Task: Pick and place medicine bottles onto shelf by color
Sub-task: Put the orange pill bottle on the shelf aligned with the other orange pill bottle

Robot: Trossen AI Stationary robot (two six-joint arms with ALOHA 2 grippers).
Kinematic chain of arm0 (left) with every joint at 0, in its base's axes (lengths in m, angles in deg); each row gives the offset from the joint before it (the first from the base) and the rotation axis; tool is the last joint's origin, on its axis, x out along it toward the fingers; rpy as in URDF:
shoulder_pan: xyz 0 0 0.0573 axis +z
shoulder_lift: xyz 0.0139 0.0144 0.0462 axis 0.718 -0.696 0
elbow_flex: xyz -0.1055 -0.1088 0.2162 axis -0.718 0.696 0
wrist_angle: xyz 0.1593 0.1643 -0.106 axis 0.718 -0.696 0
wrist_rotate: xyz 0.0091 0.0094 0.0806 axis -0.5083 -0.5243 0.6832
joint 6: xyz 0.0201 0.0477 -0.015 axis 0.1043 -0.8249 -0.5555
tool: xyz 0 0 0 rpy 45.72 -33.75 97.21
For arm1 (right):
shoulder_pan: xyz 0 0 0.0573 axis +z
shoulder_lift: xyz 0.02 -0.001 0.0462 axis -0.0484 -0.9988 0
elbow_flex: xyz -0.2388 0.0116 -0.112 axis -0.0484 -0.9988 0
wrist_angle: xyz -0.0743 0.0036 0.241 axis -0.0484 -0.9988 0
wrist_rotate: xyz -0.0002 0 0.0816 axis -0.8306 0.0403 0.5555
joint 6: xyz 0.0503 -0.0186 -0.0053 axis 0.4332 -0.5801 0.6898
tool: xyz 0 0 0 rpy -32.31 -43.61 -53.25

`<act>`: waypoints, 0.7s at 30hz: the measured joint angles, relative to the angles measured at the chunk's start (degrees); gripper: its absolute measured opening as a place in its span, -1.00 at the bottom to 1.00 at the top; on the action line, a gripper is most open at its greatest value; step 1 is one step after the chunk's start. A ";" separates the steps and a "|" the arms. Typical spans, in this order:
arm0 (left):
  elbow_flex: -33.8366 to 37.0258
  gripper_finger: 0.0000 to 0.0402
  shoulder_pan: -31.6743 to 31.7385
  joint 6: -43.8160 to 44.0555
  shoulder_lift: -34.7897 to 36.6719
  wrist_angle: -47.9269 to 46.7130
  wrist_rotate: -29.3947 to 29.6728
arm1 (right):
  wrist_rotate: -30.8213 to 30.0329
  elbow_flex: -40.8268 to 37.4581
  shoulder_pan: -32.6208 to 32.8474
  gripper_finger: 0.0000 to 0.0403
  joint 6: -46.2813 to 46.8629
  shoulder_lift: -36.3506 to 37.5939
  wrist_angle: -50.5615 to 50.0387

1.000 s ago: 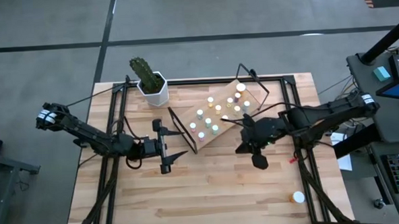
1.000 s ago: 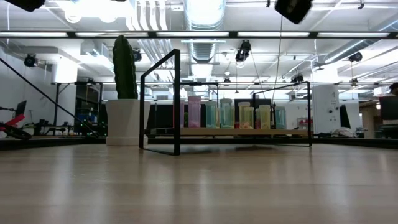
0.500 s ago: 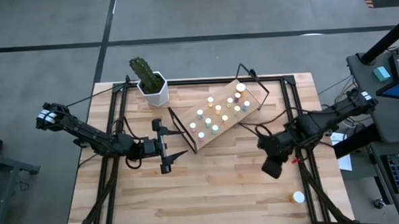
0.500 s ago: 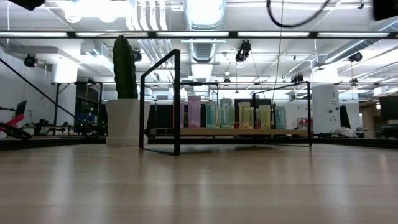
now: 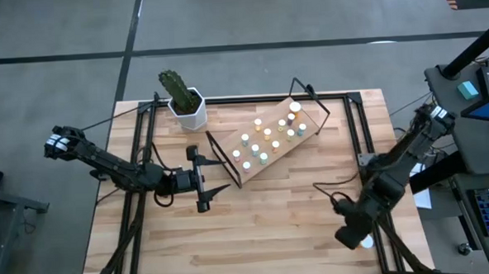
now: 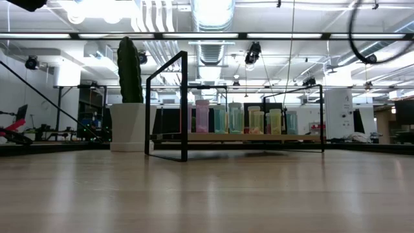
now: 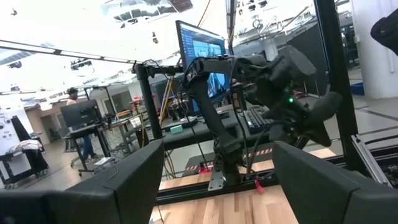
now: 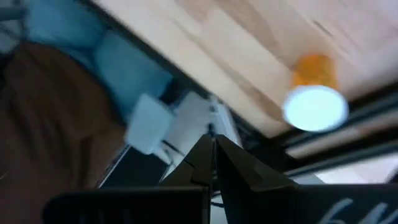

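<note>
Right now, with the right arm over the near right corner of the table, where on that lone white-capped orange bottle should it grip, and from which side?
Probably from straight above. The orange bottle stands upright near the table edge, white cap up, with the black frame rail right beside it. The right gripper, jaws shut, would open and close across the round body just under the cap, since the cap's rim would help stop slipping.

Left arm reaches in from the table's left edge, high and near-horizontal, wrist toward the table's middle. Left gripper (image 5: 204, 185) points right, its two fingers spread wide apart, nothing between them; the left wrist view shows both fingers (image 7: 137, 186) well separated.

Right arm bends down from the right edge toward the table's near right corner. Right gripper (image 5: 349, 234) sits low there, fingers (image 8: 211, 162) pressed together at the tips, holding nothing.
</note>
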 joint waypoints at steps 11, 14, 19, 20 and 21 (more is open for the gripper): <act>-0.33 0.40 0.00 0.46 0.02 0.10 0.00 | -0.24 -9.84 2.46 -0.91 -6.55 0.00 -1.96; -0.28 0.40 0.00 0.42 0.02 0.05 0.00 | -0.23 -10.24 2.33 -0.80 -6.55 0.00 -1.19; -0.30 0.40 0.00 0.42 0.02 0.05 0.00 | -0.39 -8.80 2.35 -0.54 -3.59 0.00 -1.04; -0.30 0.40 0.00 0.40 0.02 0.07 -0.01 | -0.46 -8.45 2.38 -0.48 -2.58 0.00 -1.04; -0.29 0.40 -0.02 0.40 0.02 0.05 -0.02 | -0.60 -8.05 2.62 -0.42 -1.47 -0.03 -1.05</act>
